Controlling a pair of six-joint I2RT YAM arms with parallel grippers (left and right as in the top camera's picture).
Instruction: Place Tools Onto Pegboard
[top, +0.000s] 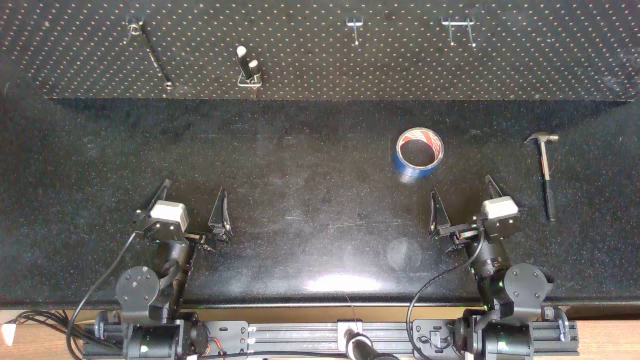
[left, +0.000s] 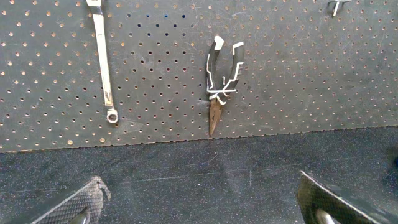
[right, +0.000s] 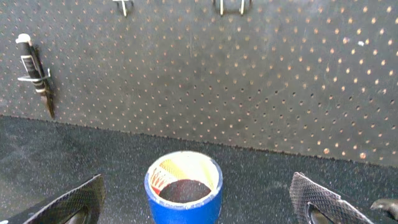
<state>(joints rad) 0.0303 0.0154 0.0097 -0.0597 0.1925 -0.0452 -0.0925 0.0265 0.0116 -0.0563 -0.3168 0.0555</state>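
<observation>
Spread wide and holding nothing: left gripper, right gripper. Just ahead of the right, tape roll on the table, hammer off to its side. Already hung on the pegboard: wrench, pliers. Seemingly half done; hooks bare.

My top cam looks down on the desk; both wrist cams sit low, facing the pegboard. All three share the pliers.

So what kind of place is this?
Probably a workshop bench: a dark perforated pegboard holds a silver wrench and black-handled pliers; a blue tape roll and a black-handled hammer sit on the worktop.
</observation>
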